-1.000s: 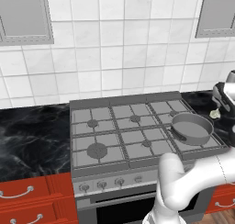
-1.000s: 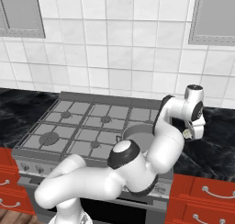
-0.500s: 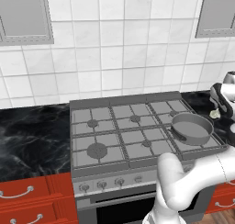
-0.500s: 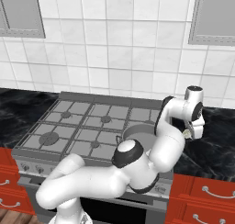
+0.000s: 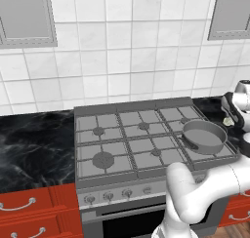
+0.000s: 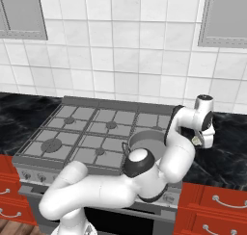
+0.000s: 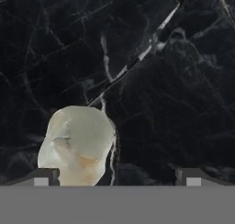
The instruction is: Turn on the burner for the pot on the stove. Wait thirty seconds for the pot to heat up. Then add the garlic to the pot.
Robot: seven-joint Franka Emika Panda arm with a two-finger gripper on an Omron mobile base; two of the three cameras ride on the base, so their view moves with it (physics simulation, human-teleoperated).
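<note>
The grey pot (image 5: 204,136) (image 6: 147,138) sits on the front right burner of the stove (image 5: 128,145) (image 6: 72,133). Right of the stove, the off-white garlic (image 7: 77,142) (image 5: 227,120) (image 6: 196,140) lies on the black marble counter (image 7: 151,81). My gripper (image 7: 117,177) (image 6: 198,143) hangs right over it, pointing down, open. The jaws stand wide apart. The garlic sits by the left fingertip (image 7: 43,176), and a wide gap separates it from the right one (image 7: 190,176).
Small round knobs (image 5: 108,196) line the stove's front panel. Red drawers (image 5: 29,205) (image 6: 217,202) run under the counter on both sides. A tiled wall and grey cabinets (image 5: 27,15) stand behind. My own arm (image 6: 178,152) arches over the pot's right side.
The hand has sunk slightly toward the counter over the garlic. Pot and stove are unchanged.
</note>
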